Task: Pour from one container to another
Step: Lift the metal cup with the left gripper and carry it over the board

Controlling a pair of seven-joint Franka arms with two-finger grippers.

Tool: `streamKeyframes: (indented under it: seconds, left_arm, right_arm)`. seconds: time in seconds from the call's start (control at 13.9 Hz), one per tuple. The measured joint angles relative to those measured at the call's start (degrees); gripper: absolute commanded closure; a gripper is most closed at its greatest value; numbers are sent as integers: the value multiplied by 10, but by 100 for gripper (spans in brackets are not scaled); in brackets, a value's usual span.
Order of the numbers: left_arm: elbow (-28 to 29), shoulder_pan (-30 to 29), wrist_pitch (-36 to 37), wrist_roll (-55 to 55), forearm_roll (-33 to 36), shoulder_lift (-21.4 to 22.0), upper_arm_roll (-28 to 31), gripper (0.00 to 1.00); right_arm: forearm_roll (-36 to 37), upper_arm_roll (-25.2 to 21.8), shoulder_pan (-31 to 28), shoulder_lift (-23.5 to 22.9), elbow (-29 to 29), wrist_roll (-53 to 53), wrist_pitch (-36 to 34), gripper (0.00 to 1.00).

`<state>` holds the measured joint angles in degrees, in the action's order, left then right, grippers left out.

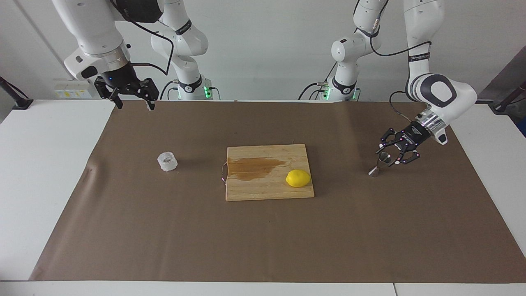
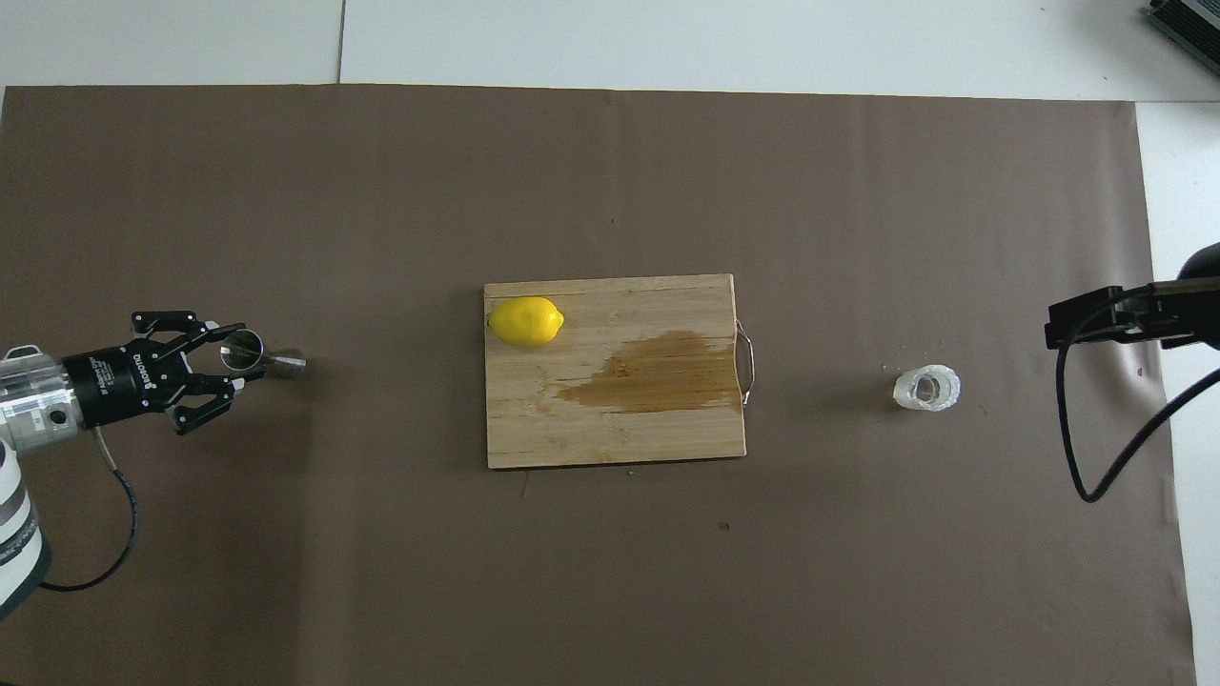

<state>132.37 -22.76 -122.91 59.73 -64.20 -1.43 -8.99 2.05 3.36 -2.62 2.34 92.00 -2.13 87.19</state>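
The clear textured glass cup [image 1: 167,161] stands on the brown mat toward the right arm's end; it also shows in the overhead view [image 2: 926,389]. The steel jigger [image 1: 374,170] stands on the mat toward the left arm's end, also seen from overhead [image 2: 284,361]. My left gripper [image 1: 388,157] is low at the jigger, open, with its fingers on either side of the upper cone [image 2: 238,357]. I cannot tell whether they touch it. My right gripper [image 1: 134,105] is open and empty, raised over the mat's end on the right arm's side, well away from the glass cup.
A wooden cutting board [image 1: 246,189] lies mid-table with a dark wet stain on it [image 2: 658,372]. A yellow lemon [image 1: 298,178] lies on the board, toward the left arm's end [image 2: 525,321]. The brown mat [image 1: 263,242] covers most of the table.
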Motion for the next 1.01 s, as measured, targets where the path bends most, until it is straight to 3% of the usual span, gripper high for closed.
streamKeyframes:
  seconds: [0.36, 0.79, 1.01]
  left_arm:
    - [-13, 0, 14, 0, -1, 0, -1, 100]
    - [-106, 10, 82, 79, -2, 0, -8, 100]
    - [-141, 57, 92, 158, -2, 0, -11, 100]
  right_arm:
    - [0, 0, 0, 0, 0, 0, 0, 0]
    - [0, 0, 0, 0, 0, 0, 0, 0]
    - [0, 0, 0, 0, 0, 0, 0, 0]
